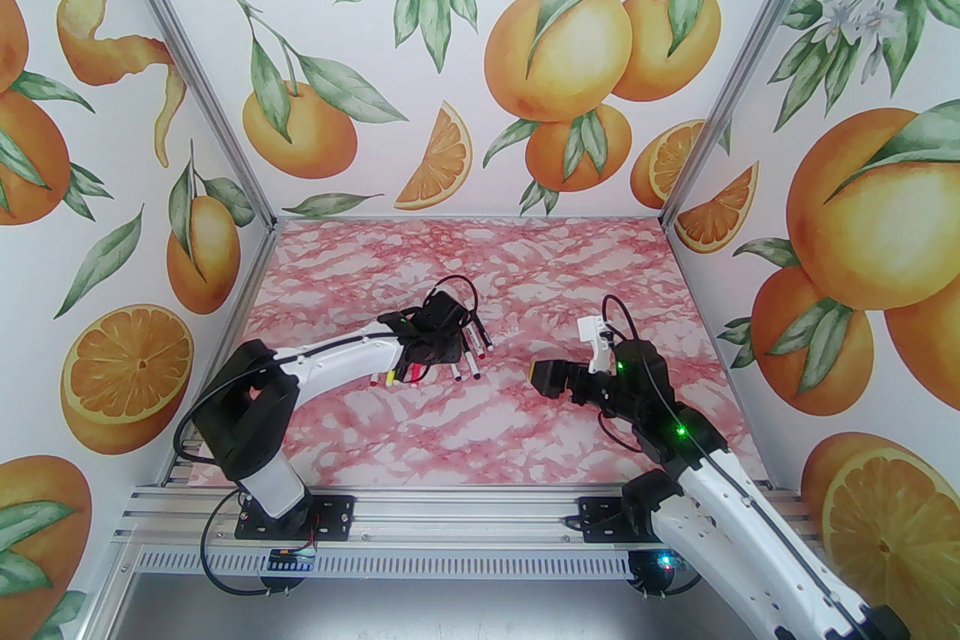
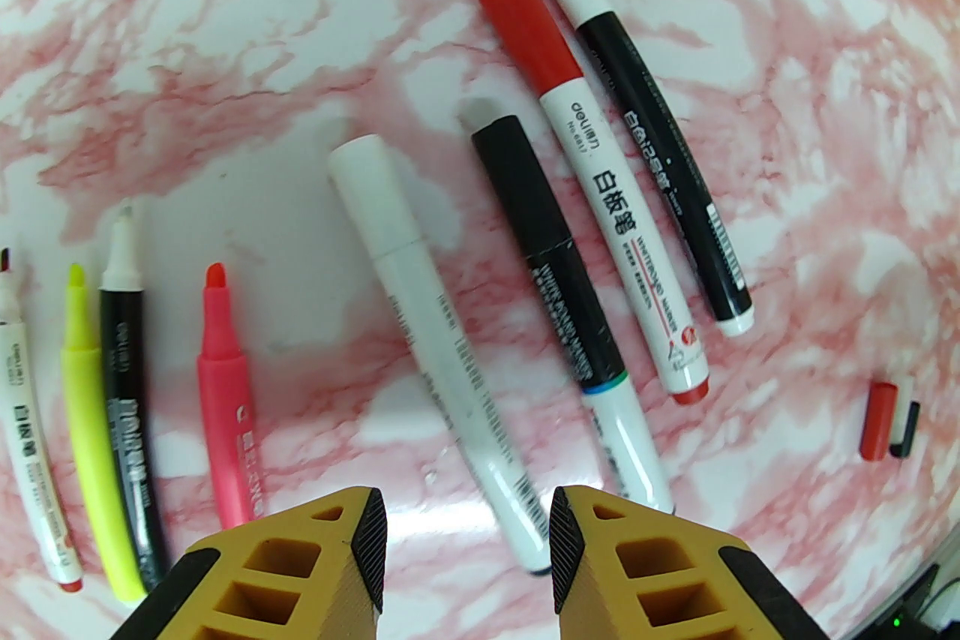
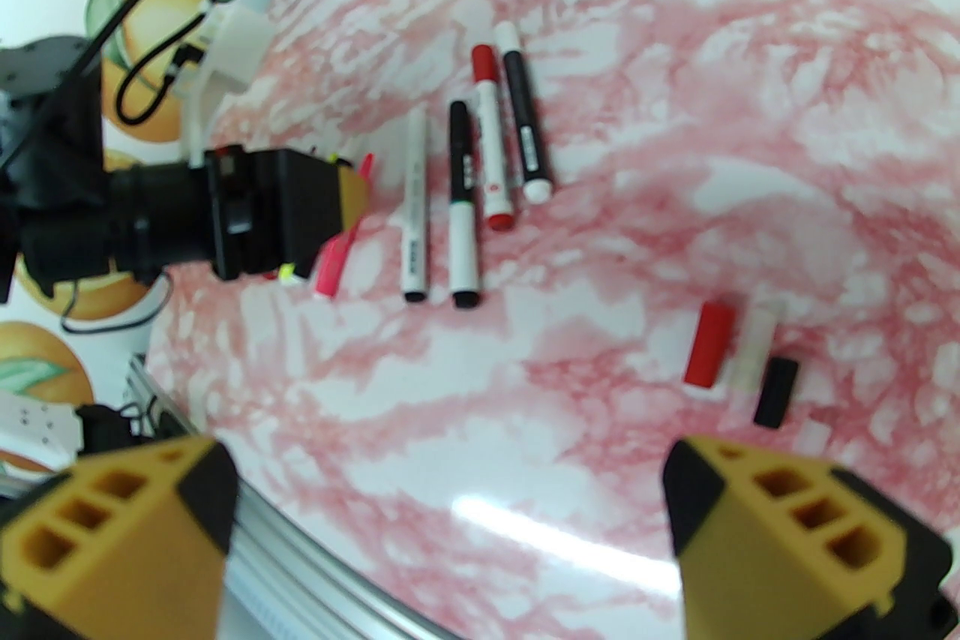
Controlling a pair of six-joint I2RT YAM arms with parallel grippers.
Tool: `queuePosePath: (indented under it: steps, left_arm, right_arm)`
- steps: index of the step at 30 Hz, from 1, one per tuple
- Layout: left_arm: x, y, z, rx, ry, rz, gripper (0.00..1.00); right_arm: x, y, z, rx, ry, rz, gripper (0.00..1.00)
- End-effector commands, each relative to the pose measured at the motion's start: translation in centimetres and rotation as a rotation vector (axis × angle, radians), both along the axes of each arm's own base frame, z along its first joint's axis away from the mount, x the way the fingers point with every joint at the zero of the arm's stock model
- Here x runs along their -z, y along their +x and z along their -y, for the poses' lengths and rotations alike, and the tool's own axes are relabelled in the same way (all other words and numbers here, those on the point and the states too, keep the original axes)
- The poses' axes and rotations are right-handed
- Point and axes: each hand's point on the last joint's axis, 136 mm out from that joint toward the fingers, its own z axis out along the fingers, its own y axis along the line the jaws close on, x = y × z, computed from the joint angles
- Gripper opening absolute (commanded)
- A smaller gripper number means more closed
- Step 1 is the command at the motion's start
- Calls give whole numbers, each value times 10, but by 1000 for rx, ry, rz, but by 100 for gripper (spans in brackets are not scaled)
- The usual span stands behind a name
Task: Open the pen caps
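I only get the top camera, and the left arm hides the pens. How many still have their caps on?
Observer: Four, in the left wrist view: a white-capped pen, a black-capped pen, a red-capped pen and a black pen with a white cap.
Operator: Is the left gripper holding one?
Observer: No. The left gripper is open and grips nothing.
Operator: Are any loose caps lying around?
Observer: Yes. The right wrist view shows a red cap, a pale cap and a black cap side by side on the table, ahead of the open right gripper.
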Motion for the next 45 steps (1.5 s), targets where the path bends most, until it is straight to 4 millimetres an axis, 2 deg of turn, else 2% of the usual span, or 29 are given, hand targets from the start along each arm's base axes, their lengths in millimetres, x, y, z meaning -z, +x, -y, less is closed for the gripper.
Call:
queuePosePath:
  steps: [1,10,24,27,35,45]
  left_arm:
    - [3,9,4,-53,12,16,41]
    - [19,16,9,-54,69,-5,41]
    - [38,15,-7,-54,180,-42,33]
    - [39,14,-13,-42,213,-50,30]
    - [44,13,-27,2,303,-83,27]
    - [60,9,-25,68,288,-149,22]
  right_arm:
    - [-14,1,2,22,11,29,100]
    - [-14,-1,0,15,27,31,100]
    - [-12,-3,0,3,24,28,100]
    - [-10,-3,0,5,26,23,100]
    - [-9,1,-4,0,37,11,100]
    - [-3,-1,-1,11,30,-3,100]
